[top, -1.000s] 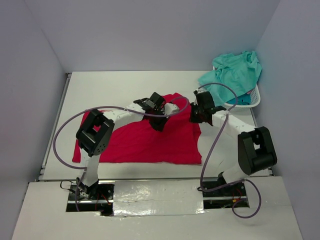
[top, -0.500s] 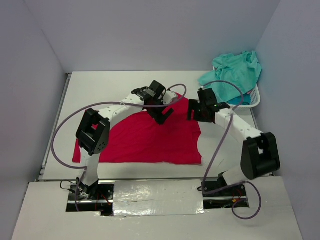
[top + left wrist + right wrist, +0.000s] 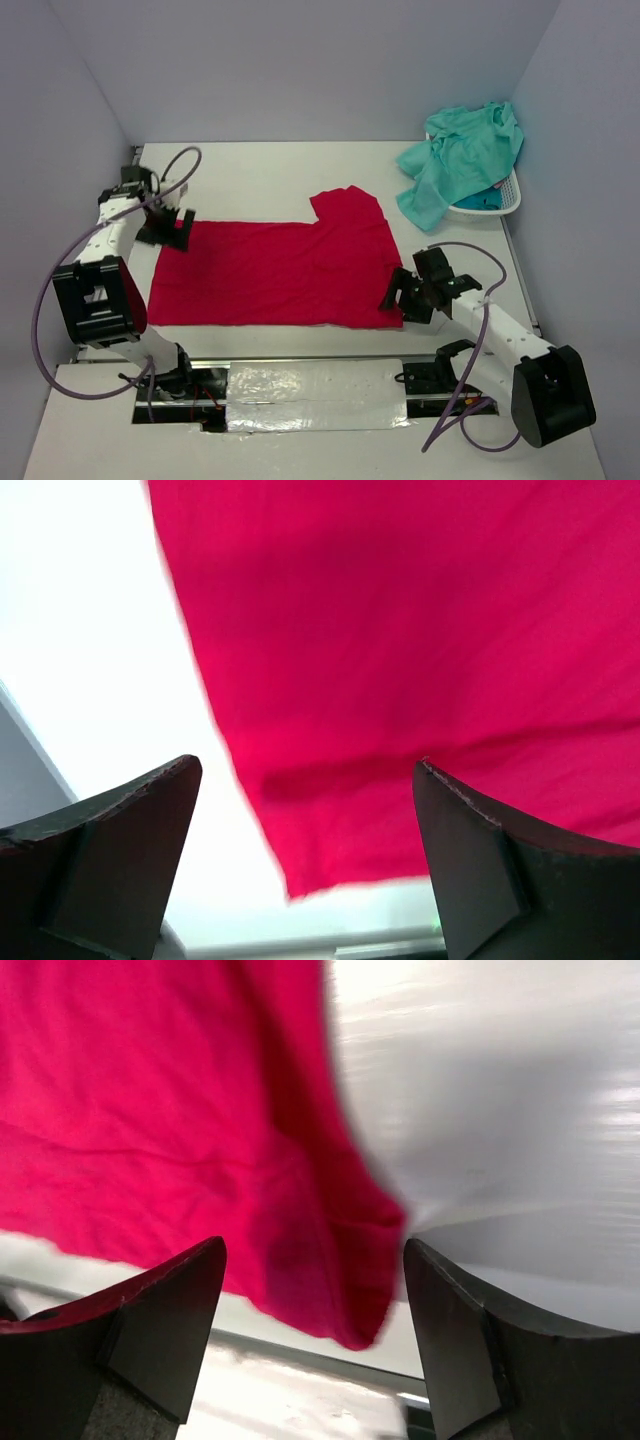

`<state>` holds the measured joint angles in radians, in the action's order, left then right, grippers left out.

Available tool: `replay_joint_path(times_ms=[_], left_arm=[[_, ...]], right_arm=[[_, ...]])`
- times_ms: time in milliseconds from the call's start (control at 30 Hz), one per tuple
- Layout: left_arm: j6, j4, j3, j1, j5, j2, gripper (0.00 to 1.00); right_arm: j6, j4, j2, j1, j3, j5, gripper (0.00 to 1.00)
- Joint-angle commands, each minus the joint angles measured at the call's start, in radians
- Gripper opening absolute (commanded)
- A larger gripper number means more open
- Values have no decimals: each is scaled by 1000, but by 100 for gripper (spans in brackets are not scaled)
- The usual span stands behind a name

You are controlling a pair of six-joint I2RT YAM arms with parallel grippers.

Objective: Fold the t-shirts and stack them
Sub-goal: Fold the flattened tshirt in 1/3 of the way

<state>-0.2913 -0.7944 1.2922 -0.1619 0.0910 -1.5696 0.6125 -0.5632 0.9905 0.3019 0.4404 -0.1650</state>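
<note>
The crimson t-shirt [image 3: 280,275] is lying spread flat on the table [image 3: 260,170], and a mint-teal t-shirt [image 3: 465,150] is draping over the white basket [image 3: 512,200]. The left gripper [image 3: 170,228] is hovering wide open at the crimson shirt's far-left corner. The right gripper [image 3: 402,297] is gaping over its near-right corner. Neither is holding anything. The cloth is looking light and limp, so pinching those corner hems seems best.
</note>
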Motion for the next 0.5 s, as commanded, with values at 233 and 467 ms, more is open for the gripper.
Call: replay_joint_path(times_ms=[233, 467], left_arm=[[-186, -3, -318, -245, -36, -72, 89], [-210, -11, -367, -274, -27, -73, 28]], right_arm=[[82, 118, 33, 13, -104, -133, 51], [78, 54, 16, -3, -43, -76, 0]])
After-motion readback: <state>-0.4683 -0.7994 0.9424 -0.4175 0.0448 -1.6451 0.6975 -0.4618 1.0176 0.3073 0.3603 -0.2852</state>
